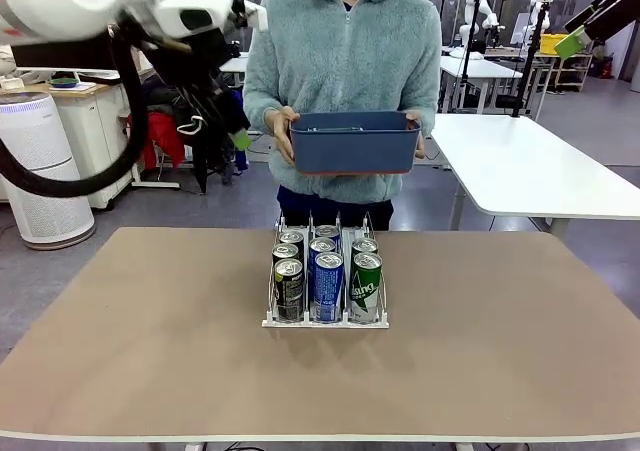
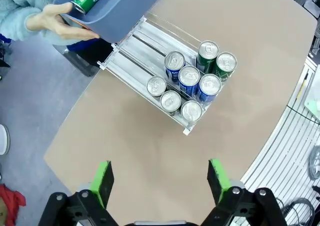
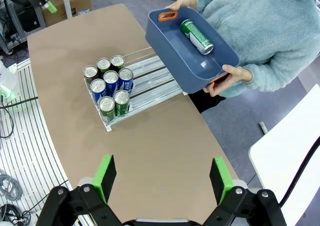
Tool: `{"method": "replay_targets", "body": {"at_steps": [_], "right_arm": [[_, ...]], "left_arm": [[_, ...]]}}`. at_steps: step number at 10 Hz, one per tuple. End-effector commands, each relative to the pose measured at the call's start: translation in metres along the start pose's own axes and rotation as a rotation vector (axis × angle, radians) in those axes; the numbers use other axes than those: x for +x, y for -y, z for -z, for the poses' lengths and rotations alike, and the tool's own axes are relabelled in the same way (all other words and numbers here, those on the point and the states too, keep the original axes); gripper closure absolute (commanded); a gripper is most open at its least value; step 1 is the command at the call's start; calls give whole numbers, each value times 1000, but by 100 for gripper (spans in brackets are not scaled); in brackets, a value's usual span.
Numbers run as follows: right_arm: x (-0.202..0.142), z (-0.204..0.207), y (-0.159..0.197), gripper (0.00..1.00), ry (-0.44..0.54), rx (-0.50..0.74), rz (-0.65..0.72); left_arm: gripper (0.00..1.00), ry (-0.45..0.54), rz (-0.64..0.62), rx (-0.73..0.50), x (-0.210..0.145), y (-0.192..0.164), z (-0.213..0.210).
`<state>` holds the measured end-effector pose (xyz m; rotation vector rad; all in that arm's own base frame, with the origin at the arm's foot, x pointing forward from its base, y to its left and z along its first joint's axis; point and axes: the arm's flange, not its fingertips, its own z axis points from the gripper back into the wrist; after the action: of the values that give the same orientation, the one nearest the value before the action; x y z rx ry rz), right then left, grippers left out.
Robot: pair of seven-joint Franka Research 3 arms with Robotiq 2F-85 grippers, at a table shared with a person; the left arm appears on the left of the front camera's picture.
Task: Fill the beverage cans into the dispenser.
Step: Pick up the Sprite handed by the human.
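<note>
**A:** whats in the containers rn?

**B:** dispenser (image 1: 325, 322) sits mid table (image 1: 150, 351), a bit toward the far side. 8 cans (image 1: 328, 286) in it, all upright and bunched at the robot-side end. Left lane has 3 black, middle has 3 blue/white, right has 2 green. The far stretch of the lanes is bare. The blue-grey bin (image 1: 353, 141) is up off the table, just past the rack's far end. The person holds it w/ both hands (image 3: 230, 75). 1 green can (image 3: 196, 35) is lying on its side in it.

**A:** and the rack itself?

**B:** low, white, thin wire rails, 3 lanes, each one can wide.

**A:** claws?

**B:** left claw (image 2: 160, 178) and right claw (image 3: 162, 178) are both spread wide w/ nothing in them, up high over the table.
</note>
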<state>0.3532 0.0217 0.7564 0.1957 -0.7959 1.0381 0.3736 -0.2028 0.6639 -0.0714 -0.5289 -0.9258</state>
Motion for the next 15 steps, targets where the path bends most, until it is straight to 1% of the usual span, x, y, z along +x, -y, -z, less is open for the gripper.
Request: {"method": "replay_targets", "body": {"at_steps": [1, 2, 4, 6, 8, 9, 11, 15], "right_arm": [[-1, 1, 0, 0, 3, -6, -1], [-1, 1, 0, 0, 3, -6, -1], [-1, 1, 0, 0, 3, -6, -1], [-1, 1, 0, 0, 3, -6, -1], [-1, 1, 0, 0, 3, -6, -1], [-1, 1, 0, 0, 3, -6, -1], [-1, 1, 0, 0, 3, -6, -1], [-1, 1, 0, 0, 3, -6, -1]], "left_arm": [[0, -12, 41, -18, -1, -6, -16], [0, 0, 48, -17, -2, -2, -28], [0, 42, 33, 22, -4, 0, -38], [0, 74, 46, 66, -5, 3, -54], [0, 106, 48, 99, -5, 9, -57], [0, 115, 69, 115, -6, 6, -57], [0, 136, 108, 160, -4, 12, -61], [0, 176, 156, 187, 0, 13, -63]]}}
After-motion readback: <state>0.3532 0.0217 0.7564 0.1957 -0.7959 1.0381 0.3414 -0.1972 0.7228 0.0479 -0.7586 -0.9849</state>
